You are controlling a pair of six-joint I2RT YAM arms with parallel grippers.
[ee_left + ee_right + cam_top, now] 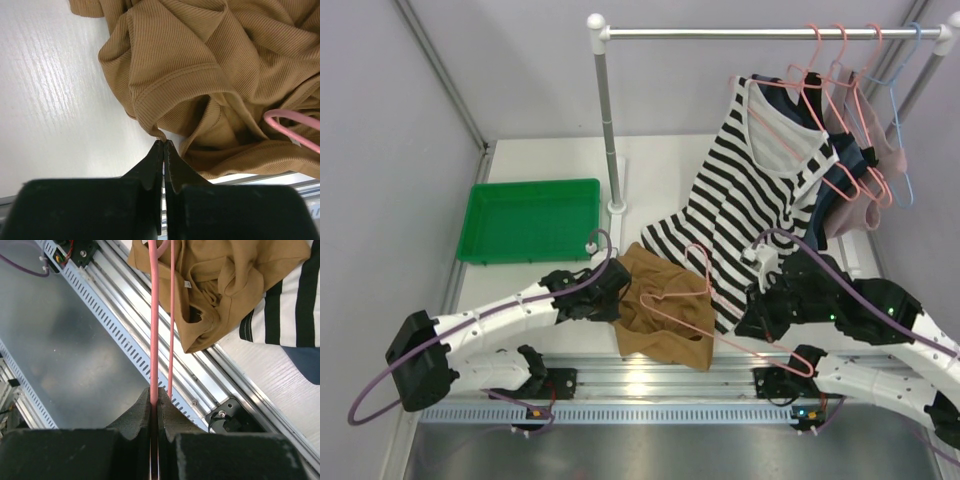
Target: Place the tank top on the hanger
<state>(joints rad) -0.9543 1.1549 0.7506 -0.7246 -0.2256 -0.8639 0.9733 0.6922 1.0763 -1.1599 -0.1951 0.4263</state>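
Note:
The tan tank top (665, 325) lies crumpled on the white table near the front edge, between my two arms. The pink wire hanger (704, 268) is held up over it, hook pointing away from me. My left gripper (620, 292) is at the top's left side. In the left wrist view it (164, 142) is shut on a small tip of the tank top's hem (200, 60), and a loop of the hanger (290, 120) shows at the right. My right gripper (752, 322) is shut on the hanger's wire (154, 315), which runs forward to the tank top (220, 280).
A green tray (530, 220) sits at the back left. A clothes rack pole (608, 130) stands behind the top. A black-and-white striped top (760, 190), a navy garment and other hangers, one of them blue (900, 110), hang at the right. An aluminium rail (640, 385) edges the table's front.

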